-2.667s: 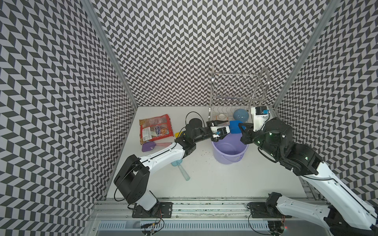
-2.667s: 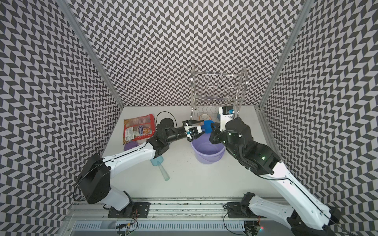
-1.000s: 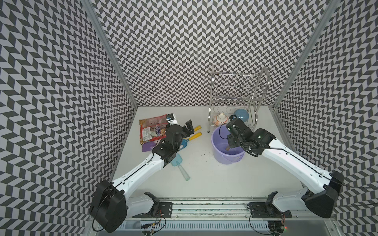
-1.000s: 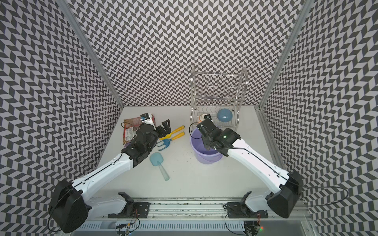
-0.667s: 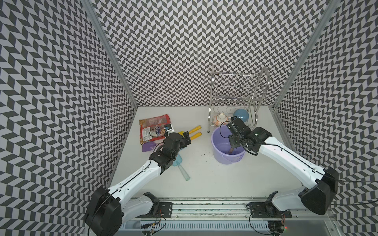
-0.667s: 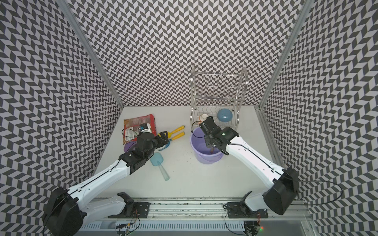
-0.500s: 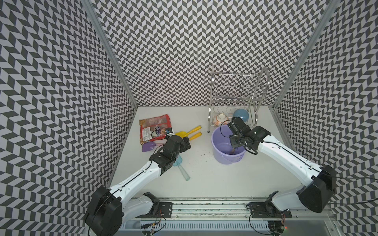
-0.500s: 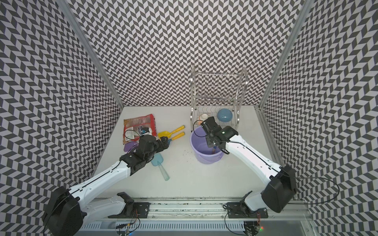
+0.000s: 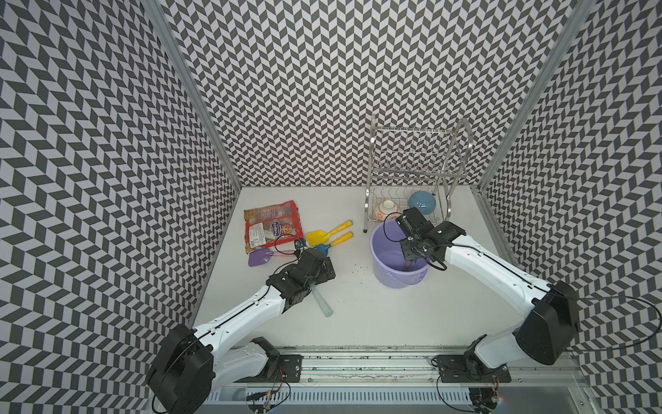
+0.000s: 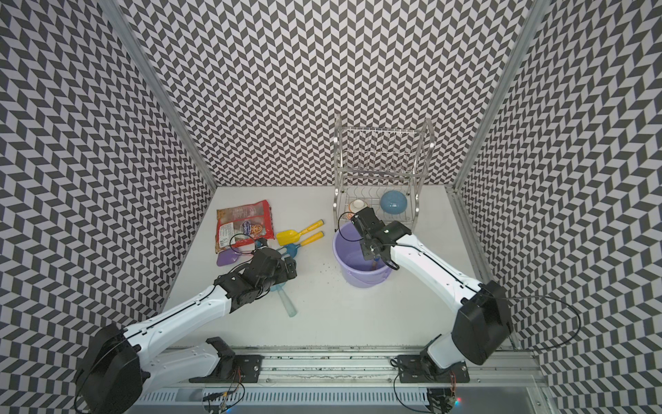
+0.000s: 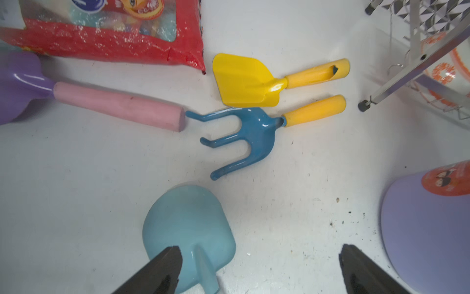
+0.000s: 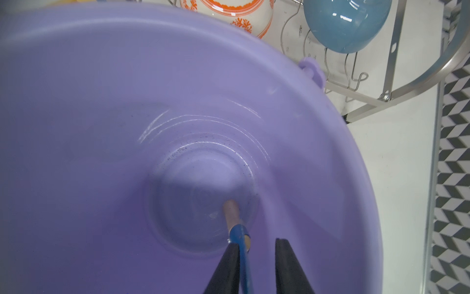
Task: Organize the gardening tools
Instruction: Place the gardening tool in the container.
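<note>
Your left arm had pulled back from the lavender bucket [image 9: 397, 277] since the earlier frames, and your right hand [image 12: 257, 243] had dipped inside it. Its fingers [image 12: 229, 267] stood parted, released, with the dark blue trowel [image 12: 237, 230] close against one finger and its wooden handle end down on the bucket's floor. Your left hand [image 11: 259, 249] hung fully released above the light blue spade [image 11: 188, 224]. That spade, the yellow scoop [image 11: 241, 79], the blue fork [image 11: 251, 135] and the purple scoop [image 11: 15, 86] lay on the desk [image 11: 76, 178] outside the bucket, all to one side of it.
</note>
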`<state>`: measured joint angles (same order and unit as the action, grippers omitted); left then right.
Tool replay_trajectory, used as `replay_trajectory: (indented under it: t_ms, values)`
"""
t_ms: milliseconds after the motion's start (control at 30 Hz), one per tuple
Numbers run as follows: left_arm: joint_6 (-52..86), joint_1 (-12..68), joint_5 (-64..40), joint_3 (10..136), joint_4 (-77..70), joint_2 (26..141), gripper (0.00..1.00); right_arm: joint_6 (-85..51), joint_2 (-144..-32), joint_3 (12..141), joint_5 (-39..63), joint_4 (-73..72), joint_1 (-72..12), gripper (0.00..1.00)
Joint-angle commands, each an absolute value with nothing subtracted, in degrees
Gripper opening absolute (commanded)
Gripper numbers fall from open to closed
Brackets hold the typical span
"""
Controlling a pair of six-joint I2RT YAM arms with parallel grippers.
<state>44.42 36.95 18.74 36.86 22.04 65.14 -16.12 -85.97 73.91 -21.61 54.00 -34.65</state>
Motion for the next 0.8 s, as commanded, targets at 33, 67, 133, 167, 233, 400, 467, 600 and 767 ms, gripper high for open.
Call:
replay_trajectory:
  t_ms: [33, 67, 133, 167, 233, 400, 467, 600, 767]
  values:
    - [44.7, 37.7, 19.5, 37.6, 28.9, 66.9, 1.00, -16.2, -85.4, 73.6, -22.0, 52.0, -34.0, 0.40]
    - [44.7, 37.8, 19.9, 37.8, 29.9, 67.2, 1.00, -16.2, -85.0, 73.6, -22.0, 52.0, -34.0, 0.42]
    - [44.5, 38.0, 20.4, 38.2, 31.8, 67.6, 1.00, -16.2, -84.3, 73.9, -22.2, 52.0, -33.8, 0.46]
    - [44.4, 38.0, 20.2, 38.3, 32.4, 67.7, 1.00, -16.2, -83.9, 74.0, -22.3, 52.0, -33.8, 0.48]
    - [44.4, 38.1, 19.2, 38.0, 33.0, 67.9, 0.99, -16.2, -83.3, 74.3, -22.6, 52.3, -33.5, 0.52]
    - [45.4, 38.4, 17.1, 36.6, 32.6, 69.6, 0.97, -16.8, -82.3, 75.4, -24.4, 53.1, -33.1, 0.53]
    - [45.6, 38.8, 16.7, 36.4, 32.3, 70.1, 0.95, -17.1, -82.0, 76.0, -25.4, 53.5, -33.1, 0.54]
    - [45.5, 39.2, 16.7, 36.2, 32.1, 70.8, 0.90, -17.6, -81.3, 77.5, -27.6, 54.4, -33.0, 0.54]
    - [45.3, 39.5, 16.5, 35.9, 32.1, 71.2, 0.89, -18.0, -80.4, 78.7, -29.9, 55.2, -32.4, 0.56]
